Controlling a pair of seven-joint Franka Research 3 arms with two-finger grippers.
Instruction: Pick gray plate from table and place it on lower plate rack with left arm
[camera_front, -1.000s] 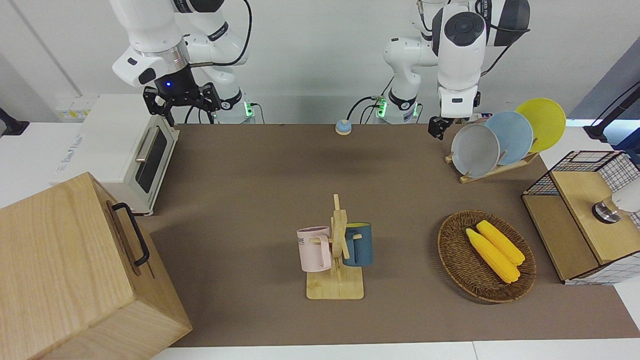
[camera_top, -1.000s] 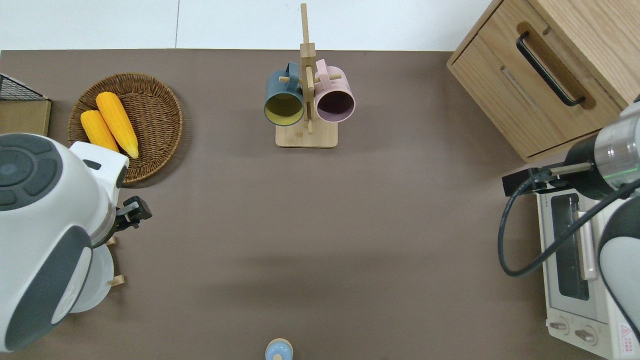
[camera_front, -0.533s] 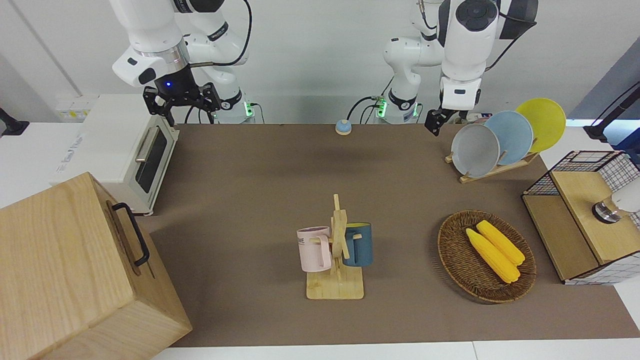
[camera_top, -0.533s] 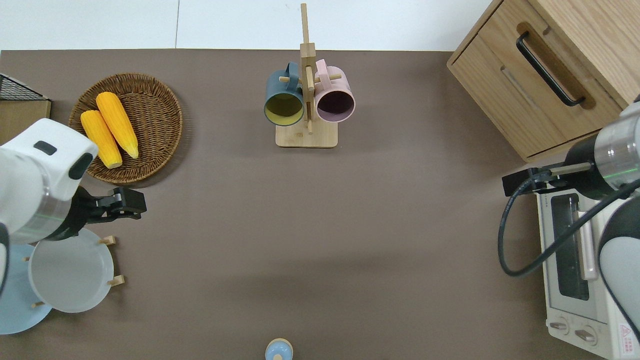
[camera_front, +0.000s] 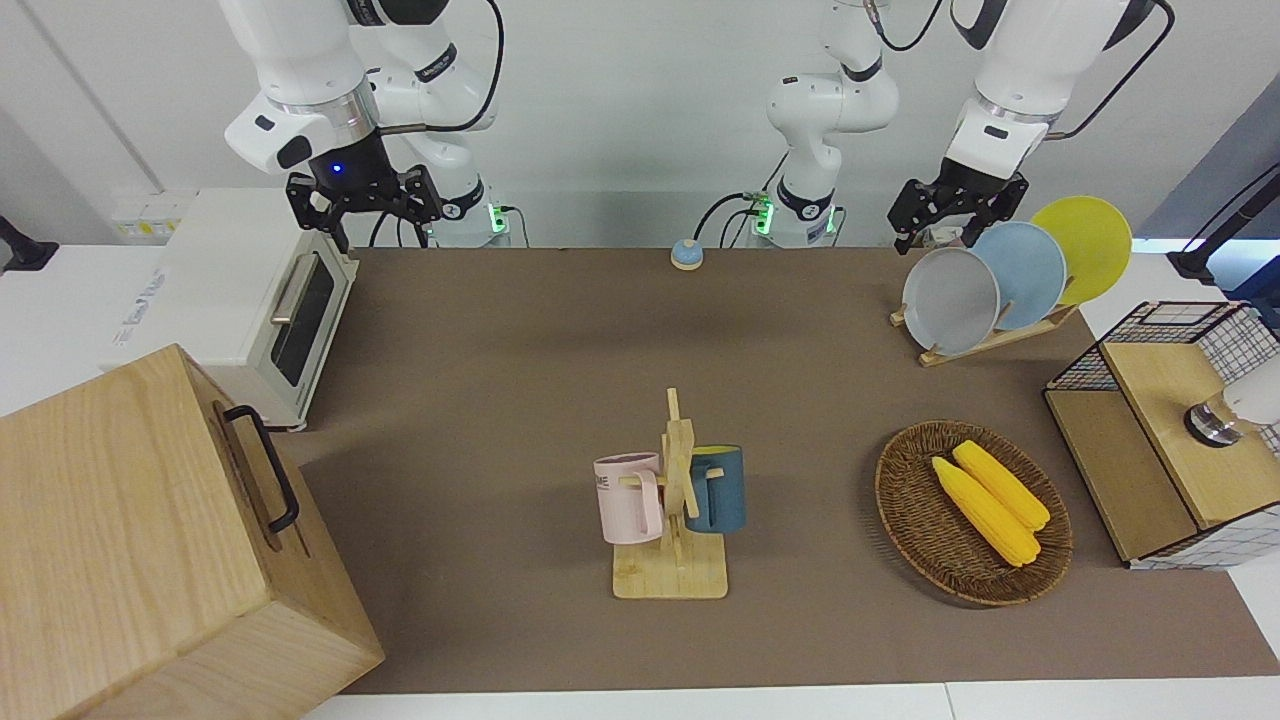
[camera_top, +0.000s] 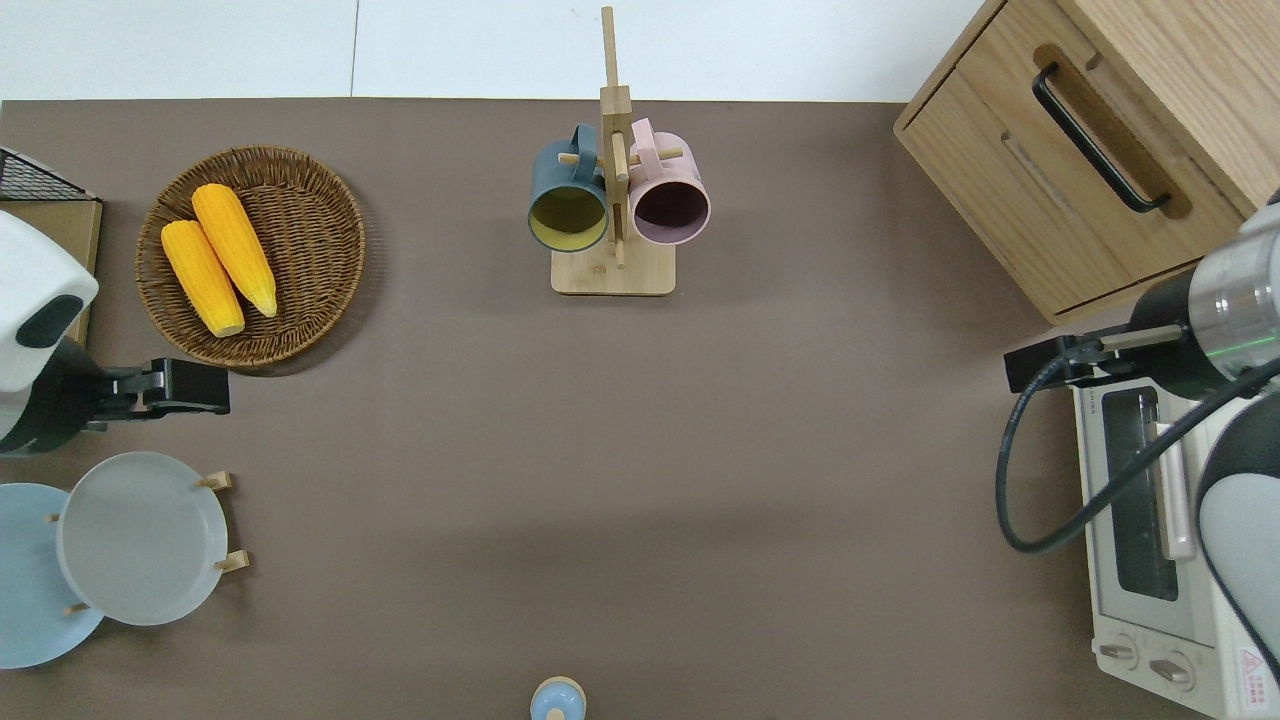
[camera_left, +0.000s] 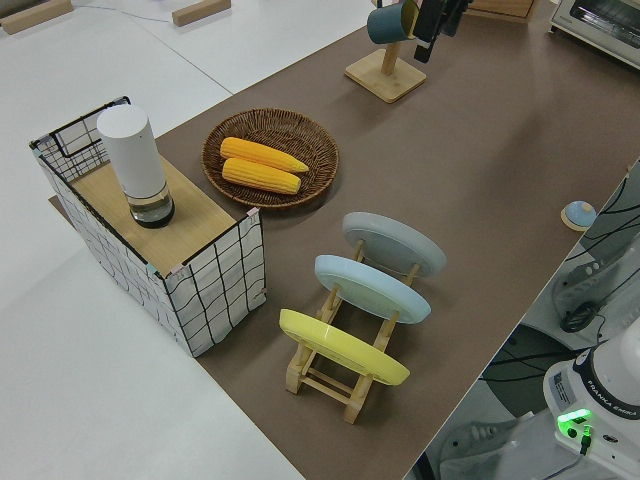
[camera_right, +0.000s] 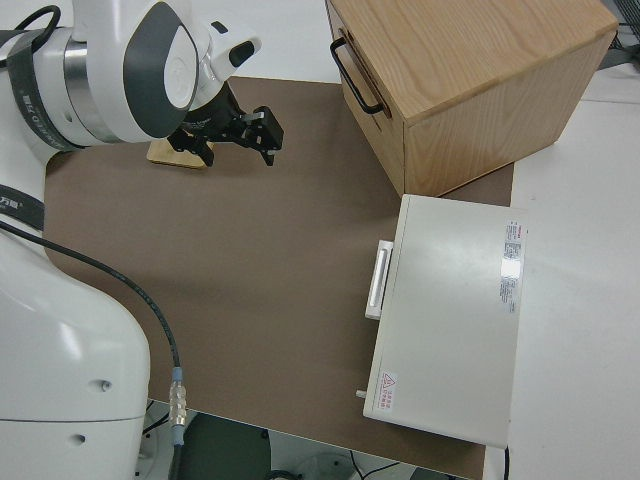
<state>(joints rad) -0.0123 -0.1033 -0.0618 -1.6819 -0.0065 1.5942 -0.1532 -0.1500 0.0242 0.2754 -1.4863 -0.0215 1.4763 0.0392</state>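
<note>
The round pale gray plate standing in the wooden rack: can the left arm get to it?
Probably yes. The round pale gray plate stands in the outermost slot of the light wooden rack, its face bare. The left gripper hangs beside it over bare table, with nothing between them.

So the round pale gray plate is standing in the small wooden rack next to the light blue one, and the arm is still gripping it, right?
Not quite. The round pale gray plate does stand in the small wooden rack beside the light blue plate, but the left gripper holds nothing; the overhead view shows it apart from the plate.
</note>
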